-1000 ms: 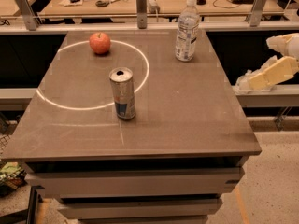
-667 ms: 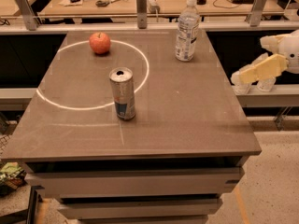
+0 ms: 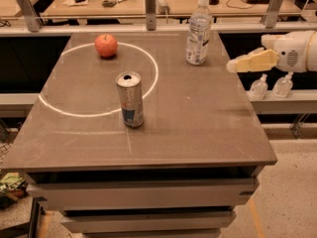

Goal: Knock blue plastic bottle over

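The blue plastic bottle (image 3: 198,32), clear and ribbed with a white cap and a pale label, stands upright near the table's far right edge. My gripper (image 3: 233,65) comes in from the right at about the bottle's lower half, its cream fingers pointing left. Its tip is a short way right of the bottle and does not touch it.
A silver-and-blue drink can (image 3: 130,99) stands mid-table. A red apple (image 3: 106,45) sits at the far left inside a white painted ring. Two small clear pump bottles (image 3: 258,87) stand on a ledge right of the table (image 3: 208,128). A cluttered desk lies behind.
My gripper has moved left, from beside the table's right edge toward the bottle. The bottle, can and apple have not moved.
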Tool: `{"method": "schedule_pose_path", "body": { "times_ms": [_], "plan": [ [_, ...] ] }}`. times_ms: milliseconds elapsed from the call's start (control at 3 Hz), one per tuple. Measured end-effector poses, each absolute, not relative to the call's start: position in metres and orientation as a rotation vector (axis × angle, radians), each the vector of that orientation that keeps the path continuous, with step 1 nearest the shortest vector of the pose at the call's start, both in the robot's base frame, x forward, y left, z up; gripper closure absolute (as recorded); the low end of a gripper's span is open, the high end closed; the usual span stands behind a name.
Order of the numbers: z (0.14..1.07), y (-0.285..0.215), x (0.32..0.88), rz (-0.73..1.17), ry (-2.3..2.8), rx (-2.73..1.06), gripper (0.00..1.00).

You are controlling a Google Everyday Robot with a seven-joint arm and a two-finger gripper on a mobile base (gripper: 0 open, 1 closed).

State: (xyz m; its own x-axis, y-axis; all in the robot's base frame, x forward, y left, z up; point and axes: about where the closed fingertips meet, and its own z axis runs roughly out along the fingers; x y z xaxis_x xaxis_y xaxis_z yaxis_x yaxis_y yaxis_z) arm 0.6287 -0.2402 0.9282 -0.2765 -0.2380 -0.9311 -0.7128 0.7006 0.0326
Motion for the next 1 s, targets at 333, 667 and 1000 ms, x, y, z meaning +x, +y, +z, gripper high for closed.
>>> {"method": "schedule_pose_path", "body": {
  "times_ms": [333, 667, 1000],
  "plan": [
    [0.931, -0.226, 0.66, 0.537, 1.787, -0.783, 0.0],
    [0.927, -0.211, 0.689, 0.514, 1.775, -0.802, 0.0],
    [0.921, -0.201, 0.71, 0.518, 1.764, -0.81, 0.0]
  ]
}}
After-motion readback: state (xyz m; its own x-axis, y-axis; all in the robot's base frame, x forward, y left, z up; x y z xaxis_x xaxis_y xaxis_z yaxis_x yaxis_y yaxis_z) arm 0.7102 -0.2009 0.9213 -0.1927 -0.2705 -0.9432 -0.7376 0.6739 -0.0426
